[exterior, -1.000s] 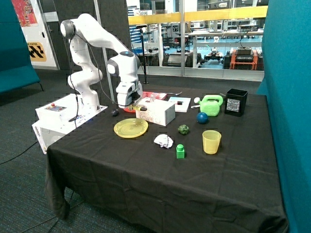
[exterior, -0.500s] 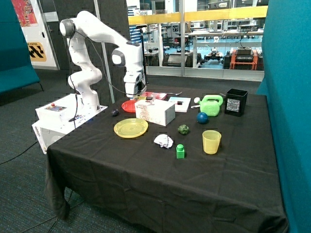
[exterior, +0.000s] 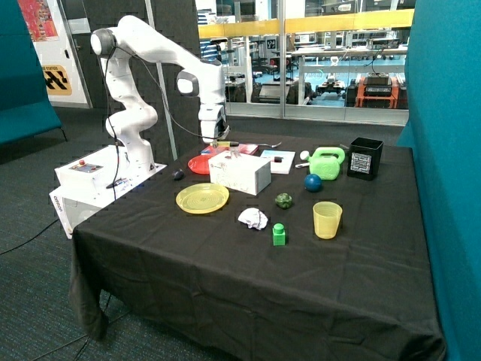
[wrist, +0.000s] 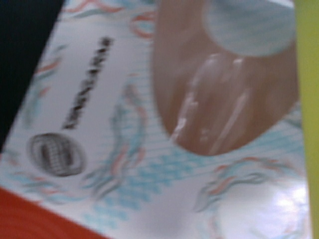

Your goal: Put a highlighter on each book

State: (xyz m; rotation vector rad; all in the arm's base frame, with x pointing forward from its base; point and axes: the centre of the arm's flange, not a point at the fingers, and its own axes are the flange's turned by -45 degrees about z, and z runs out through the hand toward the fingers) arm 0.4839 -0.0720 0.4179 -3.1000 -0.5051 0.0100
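Black table (exterior: 225, 256); box (wrist: 149, 149) print only wrist-side.

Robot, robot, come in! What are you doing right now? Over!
Gripper above the white box and red plate, carrying a highlighter. Red book and white book beyond the box, a small dark item on the white one. Path open.

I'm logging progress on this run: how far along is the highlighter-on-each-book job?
Done: nothing I can confirm; the red book shows no highlighter I can make out, and the white book bears a small dark item I cannot identify. In hand: the gripper hovers over the white box beside the red plate; a yellow-green strip in the wrist view may be a highlighter. Left: likely only the placement on the red book.
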